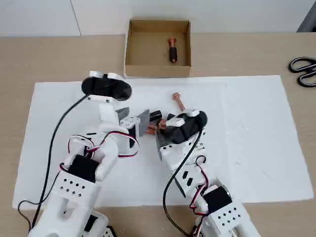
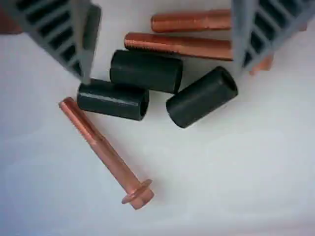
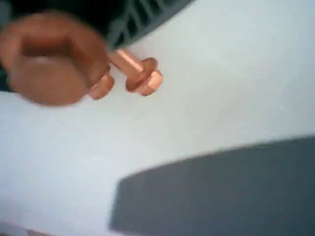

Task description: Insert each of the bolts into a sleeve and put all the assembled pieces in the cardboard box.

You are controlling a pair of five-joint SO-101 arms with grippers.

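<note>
My left gripper [image 2: 162, 66] hangs open just above three black sleeves [image 2: 146, 71] [image 2: 113, 99] [image 2: 202, 97] lying together on the white sheet. One finger [image 2: 69, 34] is over the end of a sleeve. A copper bolt [image 2: 106, 152] lies loose beside them, and two more bolts [image 2: 179, 45] lie behind. In the high view the left gripper [image 1: 147, 121] and right gripper [image 1: 160, 127] meet at the table's middle. My right gripper holds a bolt, whose head [image 3: 54, 59] looms close. Another bolt [image 3: 140, 76] lies on the sheet beyond, also visible from above [image 1: 177, 101].
The cardboard box [image 1: 132, 49] stands at the back centre with one assembled bolt and sleeve [image 1: 172, 49] inside. Scissors [image 1: 303, 69] lie at the far right edge. The white sheet [image 1: 247, 138] has bare room to the right and left of the arms.
</note>
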